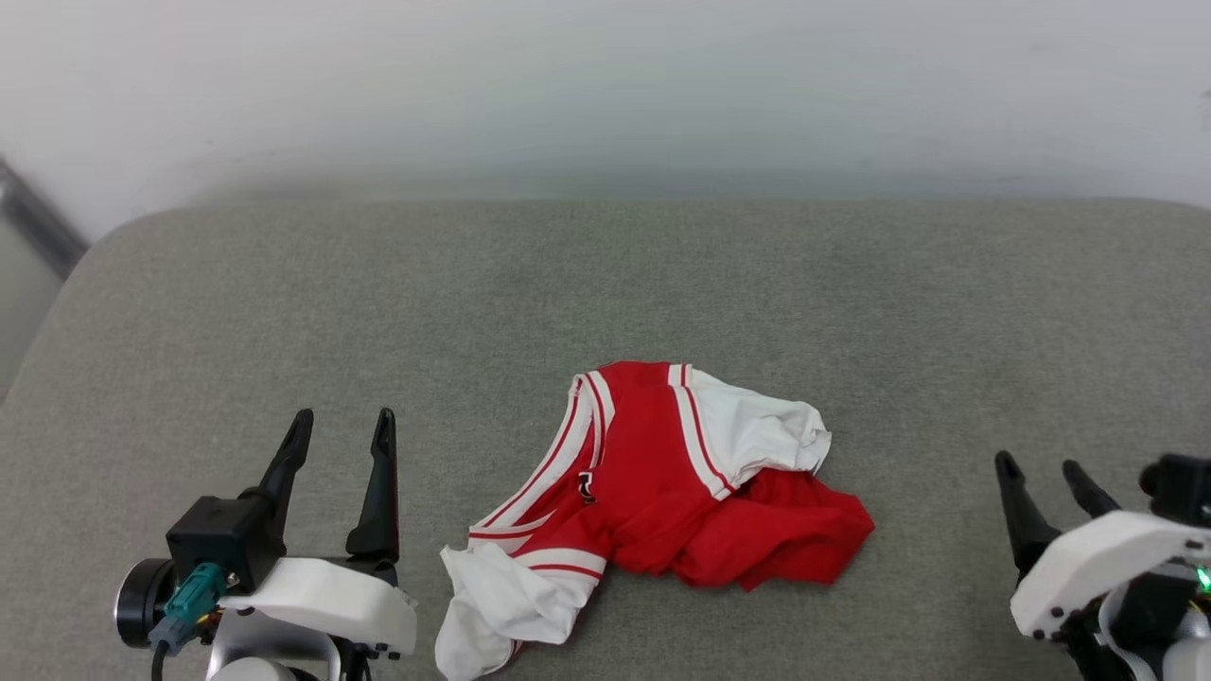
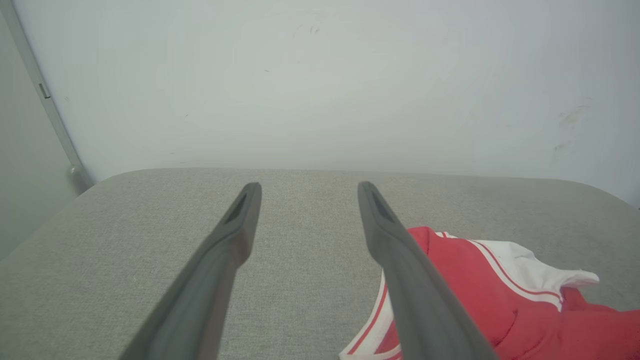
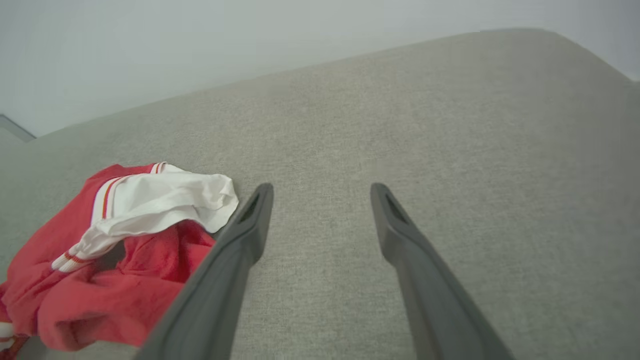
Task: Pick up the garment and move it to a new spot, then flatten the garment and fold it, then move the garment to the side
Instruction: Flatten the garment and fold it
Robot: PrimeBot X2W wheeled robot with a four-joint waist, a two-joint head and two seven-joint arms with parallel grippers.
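Flanking the bottom of the head view, the left end effector [image 1: 342,421] and the right end effector [image 1: 1039,465] are seen released, fingers spread wide, nothing held, each apart from the cloth. Between them, on the near part of the grey padded bench [image 1: 605,284], the garment [image 1: 653,473] is seen crumpled in a heap, one white sleeve [image 1: 501,596] spilled toward the left arm. It is judged light, soft and limp, likely to sag when lifted. A hold is best taken on the thicker striped trim [image 1: 553,454] or a sleeve edge. A scrap of black print [image 1: 587,487] is caught from the head. From the right wrist, the upper sleeve is shown overhanging red folds. Beyond, a pale wall [image 1: 605,95] is seen.
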